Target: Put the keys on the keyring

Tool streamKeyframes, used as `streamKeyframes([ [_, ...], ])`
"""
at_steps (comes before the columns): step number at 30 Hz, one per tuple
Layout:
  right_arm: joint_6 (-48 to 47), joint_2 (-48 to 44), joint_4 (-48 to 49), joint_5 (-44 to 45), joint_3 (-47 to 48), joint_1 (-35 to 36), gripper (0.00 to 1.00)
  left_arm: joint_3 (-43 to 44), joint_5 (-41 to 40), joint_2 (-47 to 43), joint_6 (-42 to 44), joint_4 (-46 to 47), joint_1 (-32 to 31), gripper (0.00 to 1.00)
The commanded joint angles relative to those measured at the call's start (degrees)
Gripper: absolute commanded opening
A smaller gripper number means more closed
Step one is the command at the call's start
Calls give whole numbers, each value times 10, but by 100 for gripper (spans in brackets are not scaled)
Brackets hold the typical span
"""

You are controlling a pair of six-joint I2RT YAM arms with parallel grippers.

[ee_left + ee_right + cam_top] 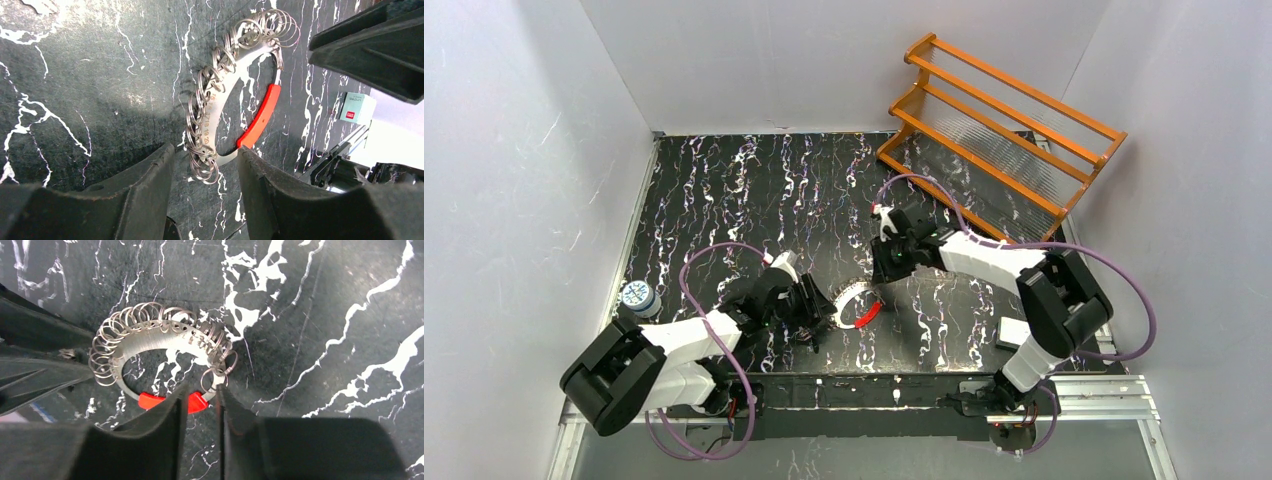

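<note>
Black marbled table [724, 200]: one keyring [260, 117], one orange rack [999, 135], one white box [1014, 332].

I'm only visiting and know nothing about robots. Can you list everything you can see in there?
keyring: one, silvery loop with a red section, strung with many small wire rings, mid-table between the grippers
keys: none that I can make out
rack: one, orange frame with clear ribbed shelves, far right corner
round container: one, blue and white, left table edge
small box: one, pale, right table edge
table: one, black with white veining
cables: purple, looping over each arm
left gripper: one, black, jaws apart astride one end of the loop
right gripper: one, black, at the red section
</note>
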Motion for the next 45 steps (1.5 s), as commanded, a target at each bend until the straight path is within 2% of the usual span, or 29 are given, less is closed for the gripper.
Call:
streamKeyframes([
  [1, 29, -39, 32, -94, -28, -52, 38, 9, -5, 3, 1, -27, 1, 46],
  [5, 29, -32, 45, -141, -40, -93, 46, 17, -33, -2, 11, -70, 1, 44],
  [13, 35, 5, 72, -199, -59, -101, 46, 31, -39, 24, 17, -76, 1, 37],
  [17, 45, 10, 86, -220, -86, -101, 42, 44, -40, 45, 25, -77, 1, 31],
  [20, 55, 7, 102, -243, -107, -100, 32, 60, -48, 58, 35, -85, 1, 27],
  [23, 66, 5, 115, -264, -131, -100, 26, 83, -56, 73, 52, -100, 1, 20],
  [28, 88, 5, 143, -281, -164, -75, 23, 137, -85, 111, 91, -135, 1, 11],
  [31, 104, 7, 163, -290, -174, -56, 22, 172, -98, 135, 116, -160, 2, 0],
  [36, 115, -8, 180, -292, -170, -46, 24, 235, -160, 164, 170, -238, 7, 0],
  [38, 105, -18, 164, -277, -156, -47, 29, 263, -192, 172, 193, -277, 8, 0],
  [39, 98, -21, 153, -268, -149, -49, 35, 278, -207, 175, 202, -295, 9, 0],
  [40, 93, -24, 141, -261, -141, -52, 39, 290, -220, 175, 211, -312, 9, 3],
  [44, 68, -25, 116, -245, -116, -80, 49, 298, -241, 146, 224, -340, 9, 38],
  [45, 63, -22, 111, -241, -110, -88, 49, 292, -239, 131, 222, -338, 9, 43],
])
